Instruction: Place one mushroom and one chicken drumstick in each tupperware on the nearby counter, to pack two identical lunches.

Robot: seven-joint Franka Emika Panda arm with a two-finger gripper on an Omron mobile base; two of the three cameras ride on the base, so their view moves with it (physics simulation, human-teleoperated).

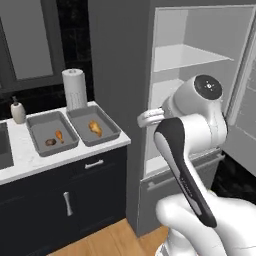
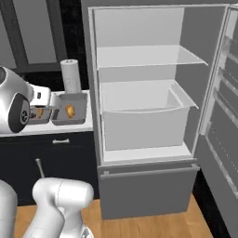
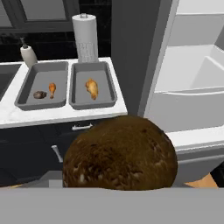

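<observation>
mushroom (image 3: 119, 153) sits right against the hand camera, a rounded brown cap with mottled, speckled darker patches, looming large at the bottom of the hand view. from that position it looks held between the fingers of the gripper, though the fingertips themselves are hidden behind it, so the grip is a judgement rather than something plainly seen. beyond it, on the counter (image 3: 61, 114), two grey tupperware trays stand side by side, touching or nearly so. the left tupperware (image 3: 26, 94) already holds a small dark mushroom and a drumstick; the right tupperware (image 3: 104, 83) holds only a chicken drumstick (image 3: 91, 88). so the step in hand appears to be carrying the last mushroom to the right tray. the next move calls for swinging the arm left, away from the open fridge (image 2: 144, 107), lowering over the right tray beside the drumstick, and letting go. a paper towel roll (image 3: 85, 37) and a soap bottle (image 3: 28, 54) stand behind the trays.
</observation>
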